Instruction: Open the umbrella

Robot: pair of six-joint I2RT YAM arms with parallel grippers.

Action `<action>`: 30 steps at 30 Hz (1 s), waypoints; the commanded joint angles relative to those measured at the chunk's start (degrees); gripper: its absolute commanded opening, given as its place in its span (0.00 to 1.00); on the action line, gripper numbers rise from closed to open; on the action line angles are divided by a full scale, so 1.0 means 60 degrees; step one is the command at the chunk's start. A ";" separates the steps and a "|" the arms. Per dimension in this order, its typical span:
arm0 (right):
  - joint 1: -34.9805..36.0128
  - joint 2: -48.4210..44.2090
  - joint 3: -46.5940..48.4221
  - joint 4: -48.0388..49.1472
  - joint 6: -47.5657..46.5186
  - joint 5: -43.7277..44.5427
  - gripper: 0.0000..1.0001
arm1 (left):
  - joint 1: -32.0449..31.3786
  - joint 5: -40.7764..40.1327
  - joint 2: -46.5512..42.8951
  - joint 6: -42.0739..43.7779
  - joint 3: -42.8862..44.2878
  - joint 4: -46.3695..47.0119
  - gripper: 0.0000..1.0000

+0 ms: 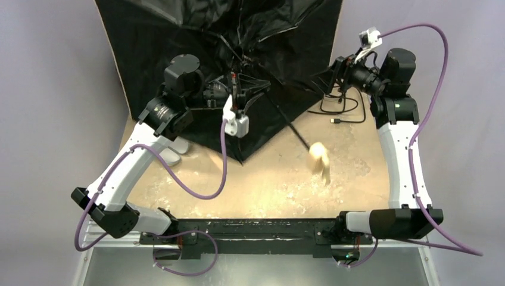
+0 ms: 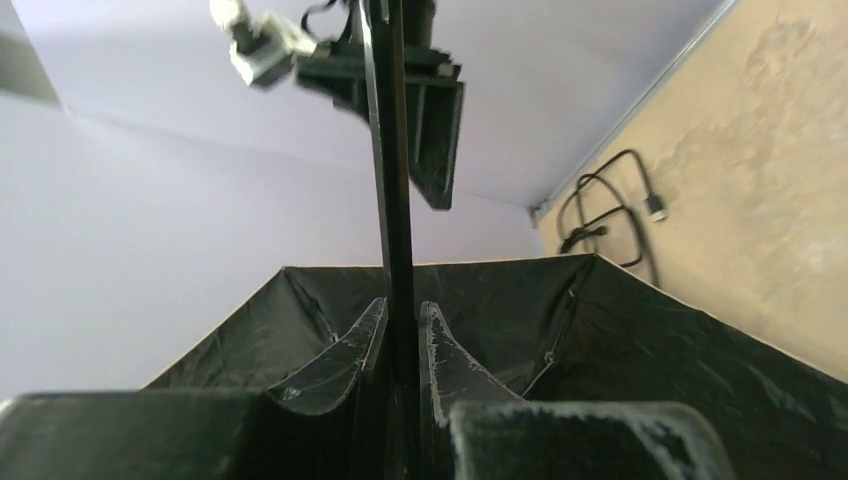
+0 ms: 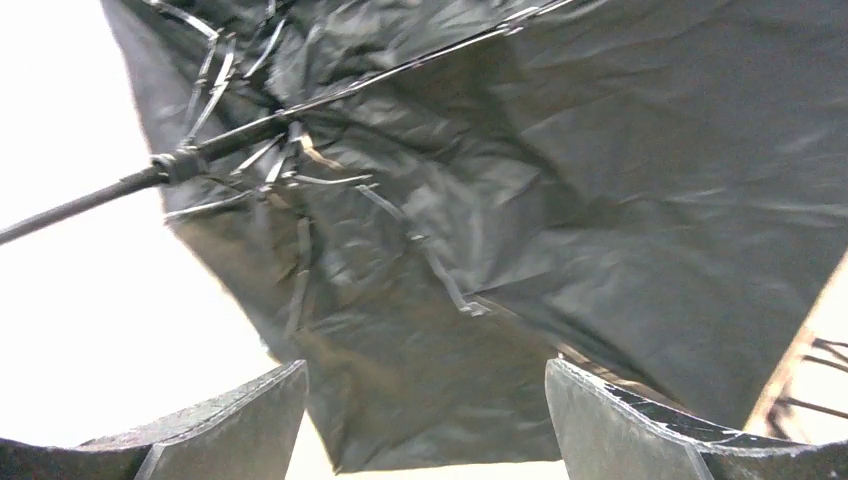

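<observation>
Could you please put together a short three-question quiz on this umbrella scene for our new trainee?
1. Which part of the umbrella sits between the left gripper's jaws? A: the canopy edge. B: the shaft. C: a rib tip.
2. True or false: the right gripper has its jaws shut.
3. Fill in: the wooden handle is up in the ____.
Key: 1 B. 2 False; the jaws are open with nothing between them. 3 air.

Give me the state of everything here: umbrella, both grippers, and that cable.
Umbrella: open, canopy spread, lying sideways.
Handle: up in the air.
Left gripper: shut on the umbrella's shaft.
Right gripper: open, empty.
Cable: loose, end unplugged.
</observation>
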 commanded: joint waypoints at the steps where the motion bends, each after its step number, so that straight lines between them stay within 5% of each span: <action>1: 0.0231 0.0520 0.0416 0.1891 0.3773 -0.2743 0.88 | -0.0483 0.0659 -0.0477 0.5708 0.0860 -0.1280 0.00; 9: 0.2117 0.0433 -0.0939 0.6526 0.7671 -0.2787 0.93 | -0.1134 0.0245 -0.0624 0.8351 0.0146 -0.2325 0.00; 18: 0.3251 0.1270 -0.0895 0.8022 0.8989 -0.2599 0.91 | -0.1336 -0.0251 -0.0618 0.9526 -0.0472 -0.2721 0.00; 21: 0.3490 0.1378 -0.1265 0.8141 0.8930 -0.2286 0.76 | -0.1400 -0.0518 -0.0660 0.9527 -0.0859 -0.2052 0.00; 26: 0.3520 0.1408 -0.2064 0.7984 0.8778 -0.1610 0.66 | -0.1473 -0.0822 -0.0737 0.9592 -0.1300 -0.1538 0.00; 27: 0.3548 0.1428 -0.2095 0.8110 0.8812 -0.1566 0.57 | -0.1481 -0.0849 -0.0764 0.9569 -0.1390 -0.1435 0.00; 30: 0.3561 0.1677 -0.1720 0.8621 0.8754 -0.1595 0.01 | -0.1555 -0.1054 -0.0899 0.9241 -0.1833 -0.0954 0.03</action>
